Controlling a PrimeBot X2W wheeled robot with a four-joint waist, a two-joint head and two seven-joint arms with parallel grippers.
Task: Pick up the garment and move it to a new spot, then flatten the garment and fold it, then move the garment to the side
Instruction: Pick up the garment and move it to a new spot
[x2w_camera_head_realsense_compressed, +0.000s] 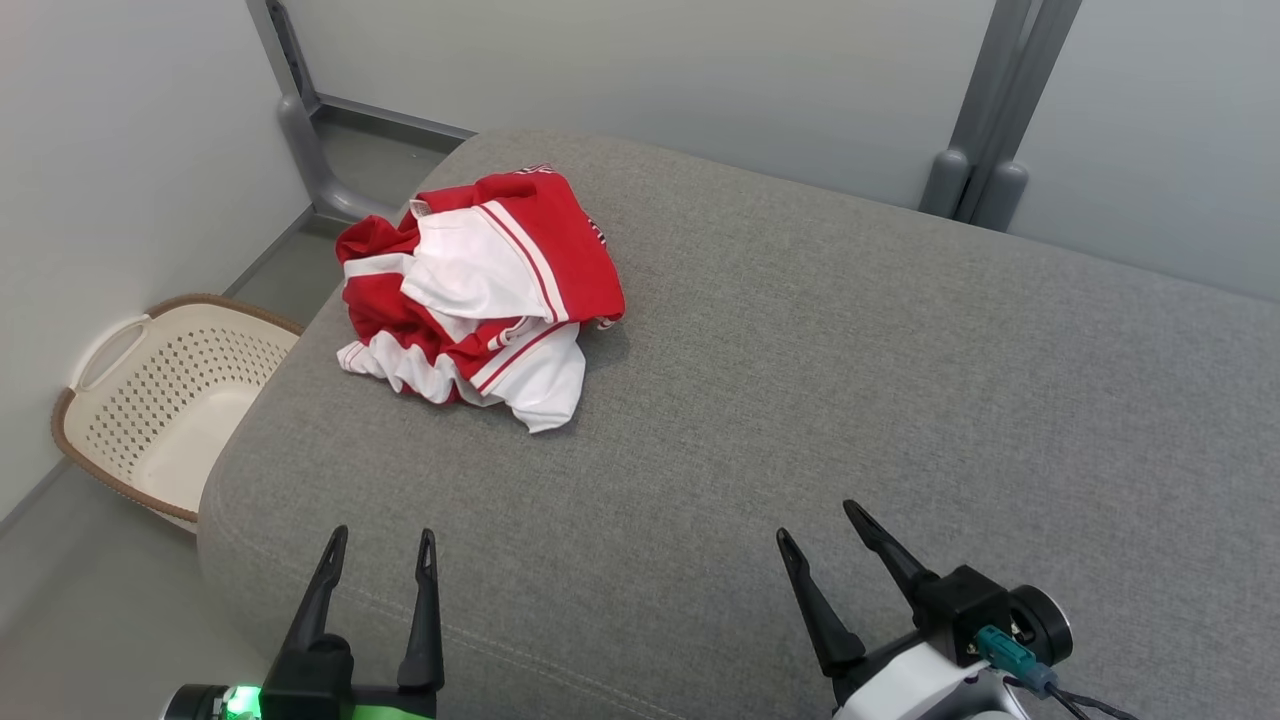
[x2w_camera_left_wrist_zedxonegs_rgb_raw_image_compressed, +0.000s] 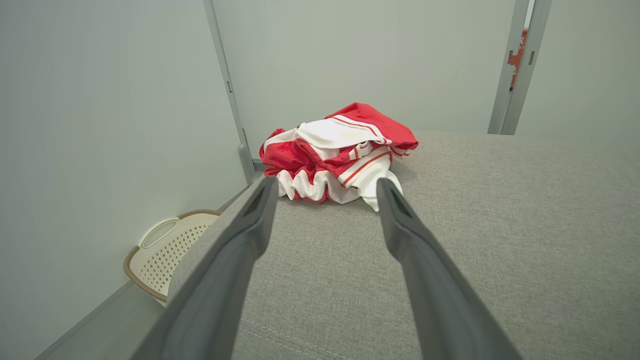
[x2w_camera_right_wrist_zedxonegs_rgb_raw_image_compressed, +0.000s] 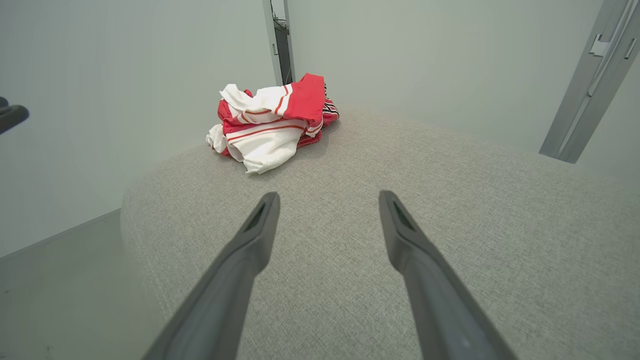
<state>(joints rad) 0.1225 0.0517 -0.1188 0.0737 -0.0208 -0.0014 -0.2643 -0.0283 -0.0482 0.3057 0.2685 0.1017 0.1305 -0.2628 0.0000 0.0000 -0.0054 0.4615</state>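
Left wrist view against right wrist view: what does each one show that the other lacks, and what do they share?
Left wrist: the pale perforated basket on the floor beside the cushion, past the open left gripper. Right wrist: the open right gripper. Shared: the crumpled red and white garment lying untouched on the grey cushion.

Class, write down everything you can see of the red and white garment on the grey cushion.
The garment is red with white panels and thin stripes, of smooth, slightly shiny cloth. It lies crumpled in a loose heap near the far left corner of the grey cushion, touching nothing else. A ruffled white edge shows at its near side.
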